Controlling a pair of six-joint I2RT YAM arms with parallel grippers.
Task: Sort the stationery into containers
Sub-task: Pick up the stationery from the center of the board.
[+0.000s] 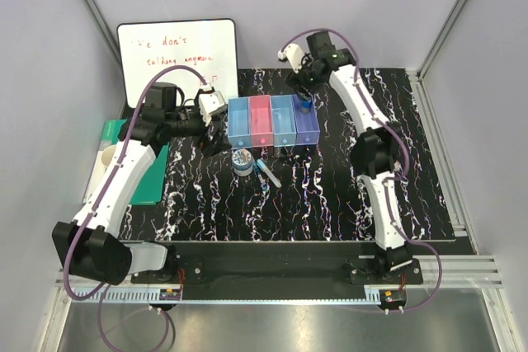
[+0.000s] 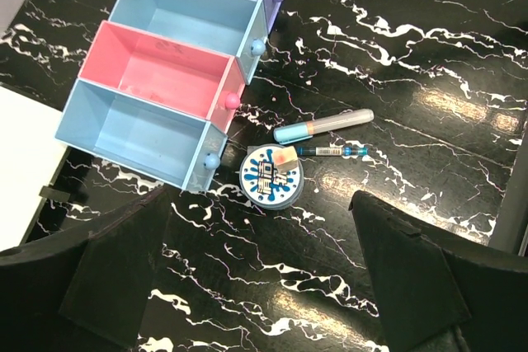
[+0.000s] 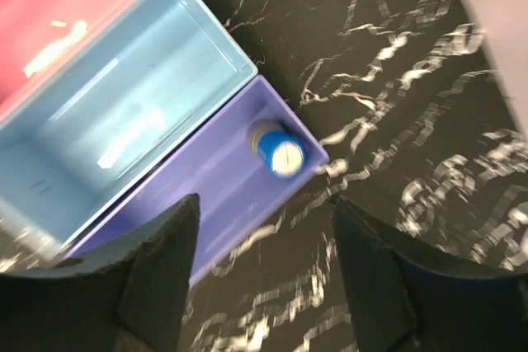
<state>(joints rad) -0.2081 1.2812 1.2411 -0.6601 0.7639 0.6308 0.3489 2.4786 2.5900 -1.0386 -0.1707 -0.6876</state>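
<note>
The four bins (image 1: 272, 121) stand in a row across the bench (image 1: 346, 195): light blue, pink, light blue, purple from left to right. Each bin's long axis runs near to far, and the small knobs are on the near ends.

The cylinder (image 3: 276, 150) stands upright in the purple bin (image 3: 206, 179), in a far corner, with its blue cap facing up. The other three bins look empty, apart from a few pale specks in the pink one.

The rest of the stationery lies on the bench just in front of the bins.
- The tape roll (image 2: 271, 175) lies flat with its printed face up, near the knob of the leftmost bin.
- The marker (image 2: 323, 125) is just beside the roll. From above, it lies on a slant from far-left to near-right, with its blue cap end towards the roll.
- The pen (image 2: 330, 151) is thin and blue and lies close by the marker, at a slight angle to it. One end almost touches the roll.

The left hand (image 2: 264, 278) hangs over the bench near the roll. Its fingers are spread wide and hold nothing.

The right hand (image 3: 264, 278) is above the far end of the purple bin. Its fingers are apart with nothing between them, and it is clear of the cylinder.
</note>
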